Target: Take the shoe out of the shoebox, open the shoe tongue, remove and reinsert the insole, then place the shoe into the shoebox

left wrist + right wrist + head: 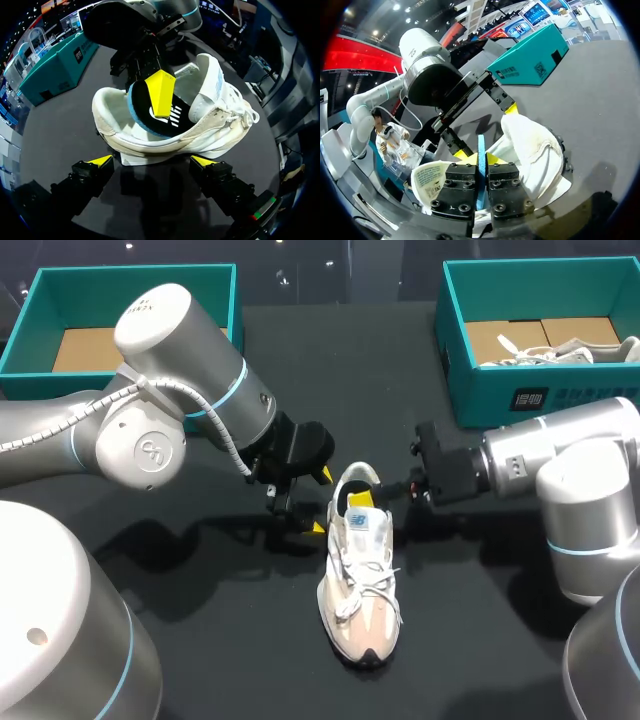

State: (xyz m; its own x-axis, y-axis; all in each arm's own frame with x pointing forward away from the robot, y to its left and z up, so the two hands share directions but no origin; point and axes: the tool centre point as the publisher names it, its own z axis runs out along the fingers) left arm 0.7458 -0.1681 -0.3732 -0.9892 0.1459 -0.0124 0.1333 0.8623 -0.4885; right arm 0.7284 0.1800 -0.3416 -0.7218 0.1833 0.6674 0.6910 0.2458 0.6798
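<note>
Shoe (362, 570): white and beige sneaker, upright on its sole on the black table (230, 630), outside both boxes. The toe points at the near table edge and the heel at the far edge. The tongue (206, 75) stands raised above the laces (366, 587), leaving the heel opening of the shoe exposed.

Insole (150, 122): black with a blue edge, partly lifted out of the shoe's heel opening and tilted. Its forward part is apparently still inside the shoe, though the view there is blocked.

Right gripper (481, 159): located at the heel of the shoe, on the right arm's side. The fingers are nearly together, with the thin blue edge of the insole clamped between them. In the left wrist view one yellow tip lies on the insole's upper face; the other finger is hidden behind it.

Left gripper (151, 161): located beside the shoe's heel, on the left arm's side. The fingers are spread wide and hold nothing. Both tips sit just beside the sole of the shoe; contact cannot be confirmed.

Left shoebox (135, 280): teal, well beyond the shoe's heel on the left arm's side.

Right shoebox (530, 395): teal, beyond the shoe on the right arm's side, containing a second white shoe (560, 352).
</note>
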